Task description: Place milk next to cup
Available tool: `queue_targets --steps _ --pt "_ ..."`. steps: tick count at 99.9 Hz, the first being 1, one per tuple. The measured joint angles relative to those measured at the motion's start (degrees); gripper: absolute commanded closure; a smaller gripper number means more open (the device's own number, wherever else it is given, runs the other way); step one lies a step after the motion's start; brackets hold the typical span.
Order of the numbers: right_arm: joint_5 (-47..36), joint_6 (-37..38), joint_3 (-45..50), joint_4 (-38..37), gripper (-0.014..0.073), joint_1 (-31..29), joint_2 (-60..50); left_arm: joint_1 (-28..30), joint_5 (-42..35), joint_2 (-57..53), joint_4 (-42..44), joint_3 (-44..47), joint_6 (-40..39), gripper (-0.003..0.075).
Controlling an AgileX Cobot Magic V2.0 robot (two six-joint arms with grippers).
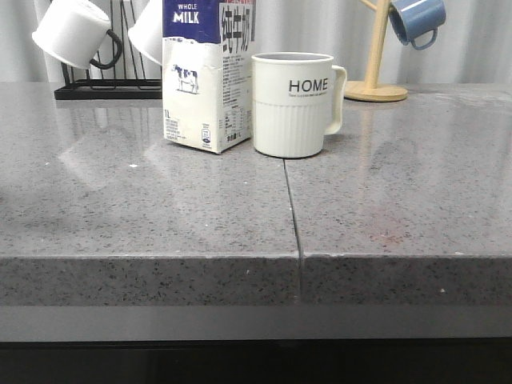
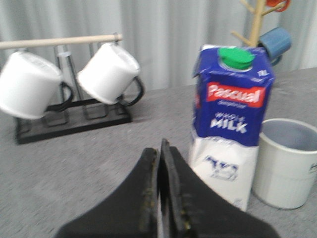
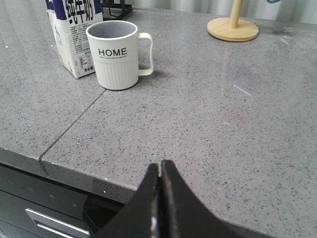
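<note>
The milk (image 1: 204, 76), a white carton with a dark blue top and a cow picture, stands upright on the grey counter, just left of the cup (image 1: 294, 104) and nearly touching it. That cup is a cream ribbed mug lettered "HOME", handle to the right. Both show in the left wrist view, milk (image 2: 229, 124) and cup (image 2: 287, 163), and in the right wrist view, milk (image 3: 74, 37) and cup (image 3: 117, 54). My left gripper (image 2: 161, 146) is shut and empty, short of the carton. My right gripper (image 3: 159, 166) is shut and empty above the counter's front edge. Neither gripper appears in the front view.
A black rack (image 1: 108, 90) at the back left holds plain white mugs (image 1: 72, 32). A wooden mug tree (image 1: 376, 88) at the back right carries a blue mug (image 1: 418, 18). A seam (image 1: 292, 208) runs through the counter to its front edge (image 1: 256, 260).
</note>
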Motion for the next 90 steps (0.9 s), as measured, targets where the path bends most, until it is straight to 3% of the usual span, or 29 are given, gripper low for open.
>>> queue_targets --steps 45,90 --pt "0.0 0.0 0.0 0.0 0.0661 0.0 0.0 15.3 12.0 -20.3 0.1 10.2 0.1 0.0741" --pt "0.0 0.0 0.0 0.0 0.0661 0.0 0.0 18.7 12.5 -36.2 0.3 21.2 0.1 0.0741"
